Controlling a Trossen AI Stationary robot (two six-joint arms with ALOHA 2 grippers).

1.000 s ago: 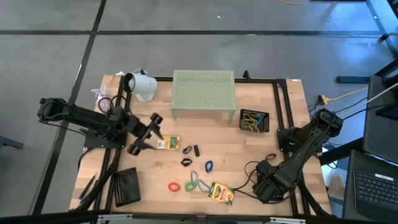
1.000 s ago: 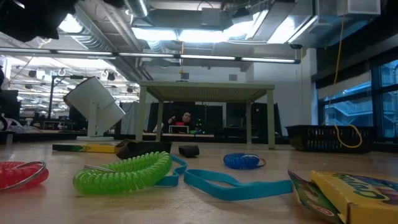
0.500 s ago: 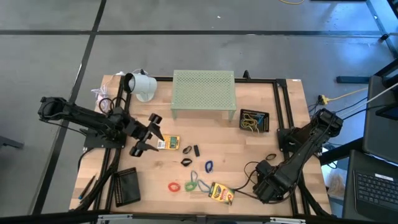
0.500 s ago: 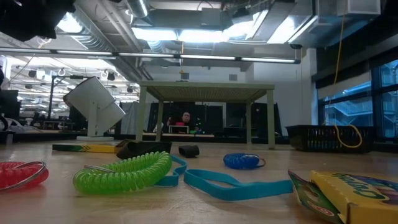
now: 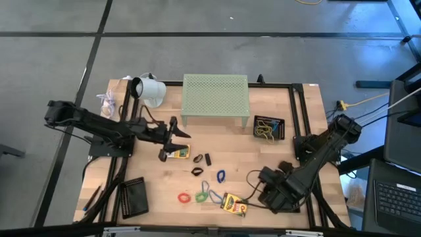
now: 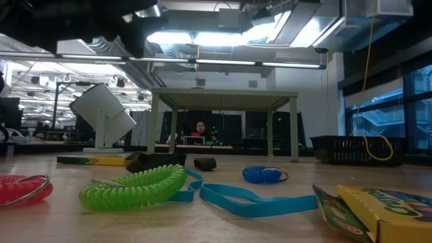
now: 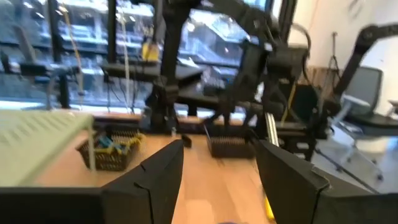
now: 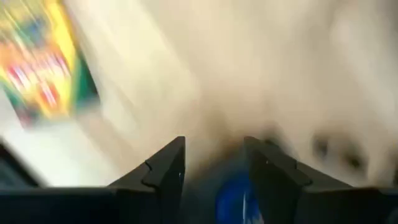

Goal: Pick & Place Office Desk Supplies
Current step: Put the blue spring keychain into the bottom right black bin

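Two yellow-and-green crayon boxes lie flat on the table: one [image 5: 178,152] mid-table, one [image 5: 233,203] near the near edge. Between them lie a red loop [image 5: 184,197], a green coil [image 5: 200,196], blue loops [image 5: 221,176] and small black clips [image 5: 198,158]. My left gripper [image 5: 171,138] is open and hovers high over the mid-table box; its fingers [image 7: 158,180] point level toward the table's right. My right gripper [image 5: 262,186] is open, low over the wood, right of the near box [image 8: 43,56].
The pale green perforated stand [image 5: 216,97] stands at the far middle, with a white lamp-like object [image 5: 150,90] to its left. A black basket of bands [image 5: 269,128] sits right of the stand. A black tray [image 5: 135,197] lies at the near left.
My left gripper has moved toward the table's right, up to the mid-table crayon box, and has turned about its wrist. My right gripper has moved toward the table's left, toward the near crayon box, and its view is blurred by motion. The supplies have stayed put.
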